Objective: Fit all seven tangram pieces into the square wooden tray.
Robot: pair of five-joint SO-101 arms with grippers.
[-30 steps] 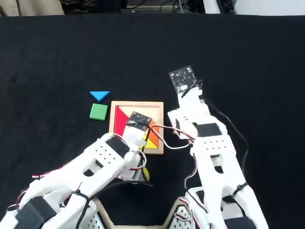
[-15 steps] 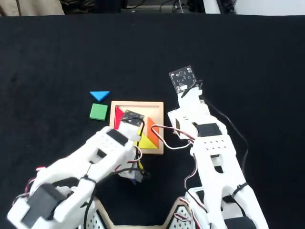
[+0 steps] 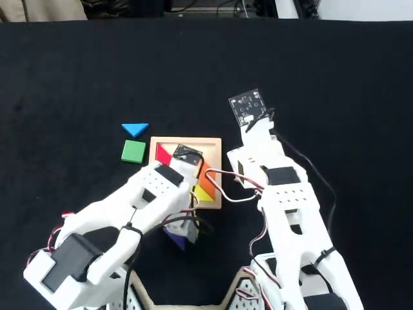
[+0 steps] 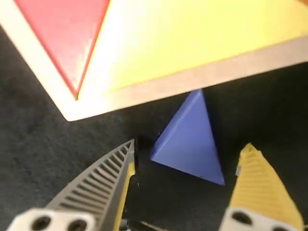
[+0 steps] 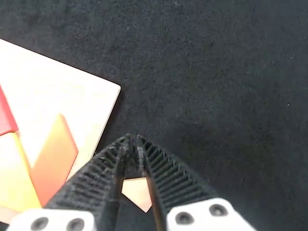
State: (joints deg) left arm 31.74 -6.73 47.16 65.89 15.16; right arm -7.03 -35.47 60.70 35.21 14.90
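Observation:
The square wooden tray (image 3: 213, 143) lies mid-table with a red piece (image 3: 164, 155), a yellow piece (image 3: 205, 192) and an orange piece (image 3: 207, 175) in it. My left gripper (image 4: 188, 146) is open just off the tray's near rim (image 4: 168, 86), one finger on each side of a blue-violet triangle (image 4: 190, 139) whose tip touches that rim. The same triangle (image 3: 175, 239) peeks out under the left arm in the high view. My right gripper (image 5: 131, 139) is shut and empty beside the tray's right edge (image 5: 108, 103). A blue triangle (image 3: 135, 129) and a green square (image 3: 133, 151) lie left of the tray.
The black cloth (image 3: 335, 84) covers the whole table. The right arm (image 3: 284, 194) stands close along the tray's right side. A small pale orange bit (image 5: 137, 191) shows beneath the right fingers; what it is cannot be told.
My left arm has moved only a little and its gripper is still at the near rim, by the blue-violet triangle. The right arm has kept still.

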